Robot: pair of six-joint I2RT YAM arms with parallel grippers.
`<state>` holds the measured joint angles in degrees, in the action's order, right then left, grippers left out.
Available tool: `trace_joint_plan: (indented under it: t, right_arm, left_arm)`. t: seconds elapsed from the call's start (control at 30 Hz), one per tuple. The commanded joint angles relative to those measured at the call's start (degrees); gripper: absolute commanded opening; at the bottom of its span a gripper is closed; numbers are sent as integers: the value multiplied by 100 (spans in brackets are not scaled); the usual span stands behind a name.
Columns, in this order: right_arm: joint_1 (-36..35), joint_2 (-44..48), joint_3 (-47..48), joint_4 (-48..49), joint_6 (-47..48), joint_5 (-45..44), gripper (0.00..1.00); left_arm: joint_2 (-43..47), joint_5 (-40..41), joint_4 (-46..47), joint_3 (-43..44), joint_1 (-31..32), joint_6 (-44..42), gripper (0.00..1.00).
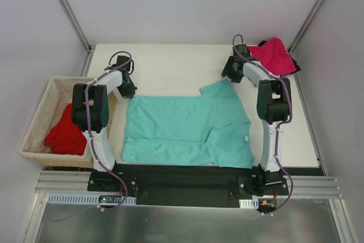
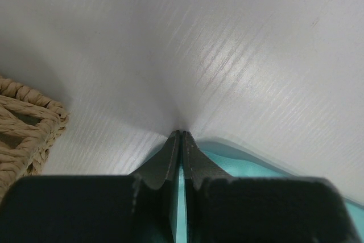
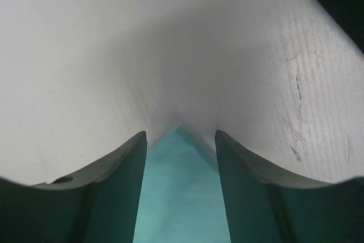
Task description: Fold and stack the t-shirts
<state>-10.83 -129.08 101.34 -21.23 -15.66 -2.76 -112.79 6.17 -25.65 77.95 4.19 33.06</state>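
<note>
The teal-green t-shirt [image 1: 187, 126] lies spread flat in the middle of the table. My left gripper [image 1: 128, 88] is at its far left corner; in the left wrist view the gripper [image 2: 182, 135] is shut with teal cloth [image 2: 244, 166] pinched between the jaws. My right gripper [image 1: 230, 75] is at the far right corner; the right wrist view shows it [image 3: 181, 135] open, with the pointed teal corner [image 3: 179, 197] lying between the fingers [image 3: 122, 163]. The magenta-pink shirt [image 1: 273, 55] lies on the black one [image 1: 295, 67] at the back right. The bright red shirt [image 1: 65, 132] is in the basket. The striped shirt is out of view.
The tan wicker basket [image 1: 40, 115] stands on the table's left end, and its rim shows in the left wrist view [image 2: 25, 132]. Bare white table [image 1: 170, 66] lies behind the teal shirt. A black strip [image 1: 187, 174] runs along the near edge.
</note>
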Motion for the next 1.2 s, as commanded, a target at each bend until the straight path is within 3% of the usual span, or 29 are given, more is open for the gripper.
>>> trace_joint_plan:
  t: [0.0,0.27,1.17]
  right_arm:
    - [81,67,-114,-109,-183,30,54]
    - [99,-56,17,-161,-279,100,45]
    - [99,-259,44,-259,-499,224,34]
  left_arm:
    - [161,-90,-291,-105,74,43,0]
    - [196,-37,-283,-96,74,16,0]
    - [188,51,-371,-26,65,-1,0]
